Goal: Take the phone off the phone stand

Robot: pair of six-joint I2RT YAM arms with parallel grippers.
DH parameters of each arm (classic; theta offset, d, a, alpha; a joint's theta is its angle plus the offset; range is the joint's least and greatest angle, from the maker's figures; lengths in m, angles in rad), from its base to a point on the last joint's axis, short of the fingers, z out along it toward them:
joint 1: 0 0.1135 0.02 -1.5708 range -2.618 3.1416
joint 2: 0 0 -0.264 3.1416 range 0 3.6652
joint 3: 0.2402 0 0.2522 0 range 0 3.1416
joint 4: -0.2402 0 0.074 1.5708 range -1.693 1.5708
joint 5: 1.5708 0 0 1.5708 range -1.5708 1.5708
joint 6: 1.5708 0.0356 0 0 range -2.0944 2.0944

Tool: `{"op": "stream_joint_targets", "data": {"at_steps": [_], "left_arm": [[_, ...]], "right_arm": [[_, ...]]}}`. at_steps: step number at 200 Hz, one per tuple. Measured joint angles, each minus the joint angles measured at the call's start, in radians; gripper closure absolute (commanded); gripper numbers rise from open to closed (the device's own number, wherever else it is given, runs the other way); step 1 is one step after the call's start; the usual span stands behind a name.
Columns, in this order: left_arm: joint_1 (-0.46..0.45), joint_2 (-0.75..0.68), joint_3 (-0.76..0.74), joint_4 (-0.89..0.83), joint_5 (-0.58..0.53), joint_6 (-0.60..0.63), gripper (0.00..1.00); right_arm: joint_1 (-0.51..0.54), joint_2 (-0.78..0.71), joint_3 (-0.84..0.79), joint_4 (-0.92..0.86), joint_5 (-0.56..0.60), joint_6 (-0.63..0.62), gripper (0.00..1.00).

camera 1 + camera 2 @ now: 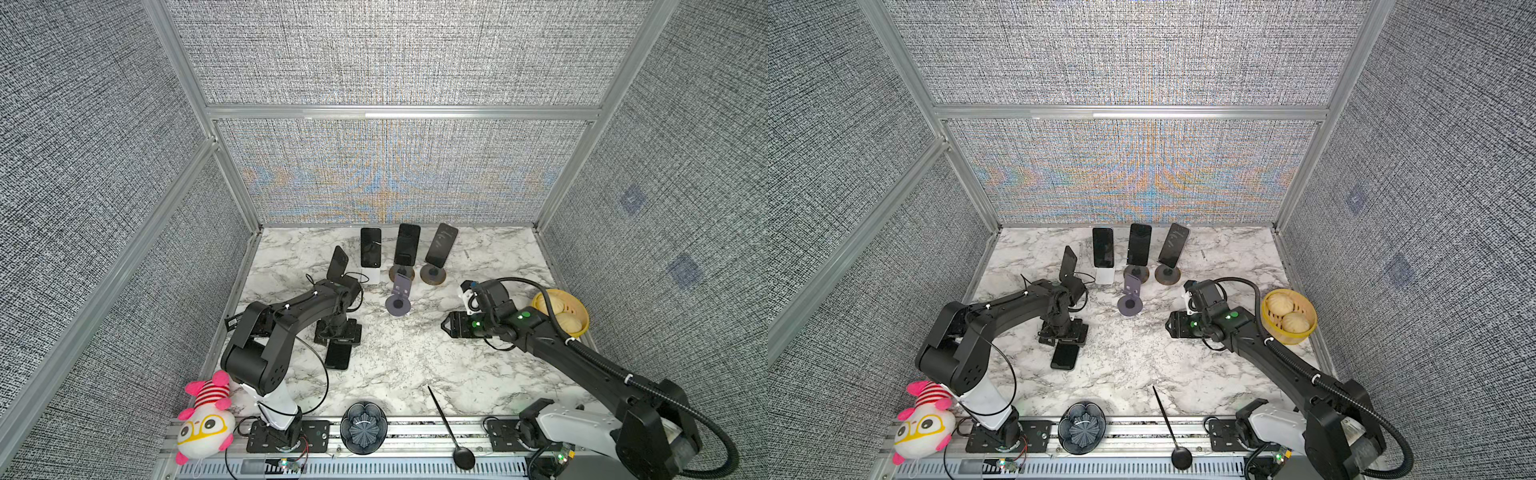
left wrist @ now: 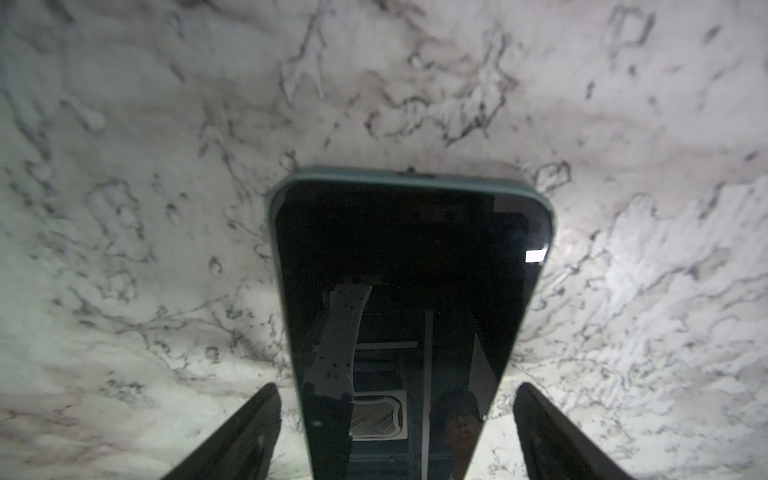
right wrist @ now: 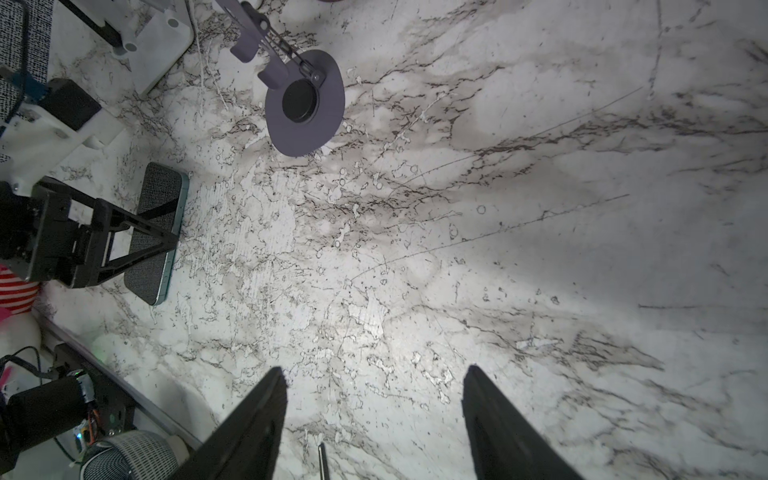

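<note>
Phone point(image 1: 337, 355) flat on the marble surface point(image 1: 415, 365), screen up, left of centre, long edges running roughly front to back. It is off the purple stand point(image 1: 398, 305). The stand sits further back and nearer the middle, with a strip of bare marble between the two.

Left pincer point(image 2: 397, 386) hangs over the phone's rear end, pointing down. Jaws apart, one outside each long edge. In the left wrist view a thin sliver of marble shows between each fingertip and the phone's teal rim, so no contact on either side there. The phone's other short edge lies free on the marble, open ground all round it.

Right pincer point(image 3: 374, 374) low over the right half of the surface, pointing toward the middle. Jaws apart, only marble between them. Well apart from the phone. The widest open stretch of the surface lies between this pincer and the phone and runs forward to the front edge.

Edges:
- Back edge: row of upright phones point(image 1: 406, 245) on their own stands, behind the purple stand.
- Right edge: yellow basket point(image 1: 1289, 337), close to the right pincer's wrist.
- Front rail: dark bowl point(image 1: 363, 432) and black spoon point(image 1: 463, 458), both forward of the phone, not touching it.
- Front left corner: plush toy point(image 1: 205, 415).

Phone nearer the left edge than the right.
</note>
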Motion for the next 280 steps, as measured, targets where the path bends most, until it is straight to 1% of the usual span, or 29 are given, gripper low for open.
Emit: {"op": "stream_joint_targets", "data": {"at_steps": [29, 42, 53, 80, 89, 106, 130, 149, 199, 216, 245, 256, 280], "left_arm": [[0.0, -0.053, 0.006, -0.012, 0.003, 0.006, 0.11], [0.0, -0.096, 0.015, -0.02, 0.017, 0.014, 0.11], [0.0, -0.133, 0.023, -0.032, 0.027, 0.026, 0.1], [-0.001, -0.217, 0.051, -0.072, 0.045, 0.05, 0.1], [-0.001, -0.245, 0.062, -0.083, 0.049, 0.055, 0.1], [-0.001, -0.295, 0.069, -0.093, 0.056, 0.064, 0.11], [-0.001, -0.363, 0.041, -0.09, 0.087, 0.079, 0.11], [-0.001, -0.395, 0.009, -0.09, 0.109, 0.085, 0.11], [-0.001, -0.442, -0.077, -0.034, 0.166, 0.071, 0.12], [-0.001, -0.448, -0.092, -0.011, 0.182, 0.055, 0.12], [-0.001, -0.44, -0.113, 0.026, 0.19, 0.047, 0.12], [-0.001, -0.429, -0.12, 0.038, 0.191, 0.047, 0.12], [-0.001, -0.415, -0.122, 0.054, 0.196, 0.04, 0.12]], "right_arm": [[0.024, 0.039, 0.064, -0.007, -0.005, -0.053, 0.32], [0.039, 0.068, 0.109, -0.005, -0.004, -0.088, 0.34], [0.053, 0.106, 0.154, 0.001, -0.004, -0.122, 0.4], [0.064, 0.227, 0.271, 0.044, -0.002, -0.197, 0.59], [0.064, 0.271, 0.312, 0.066, 0.003, -0.221, 0.63], [0.064, 0.367, 0.391, 0.103, 0.025, -0.271, 0.63], [0.064, 0.488, 0.499, 0.131, 0.043, -0.334, 0.54], [0.064, 0.571, 0.585, 0.135, 0.037, -0.369, 0.5], [0.064, 0.69, 0.677, 0.122, 0.002, -0.394, 0.5], [0.064, 0.715, 0.694, 0.12, -0.012, -0.394, 0.54], [0.064, 0.737, 0.715, 0.119, -0.029, -0.389, 0.67], [0.065, 0.737, 0.713, 0.117, -0.031, -0.386, 0.69], [0.065, 0.745, 0.715, 0.111, -0.029, -0.382, 0.79]]}}
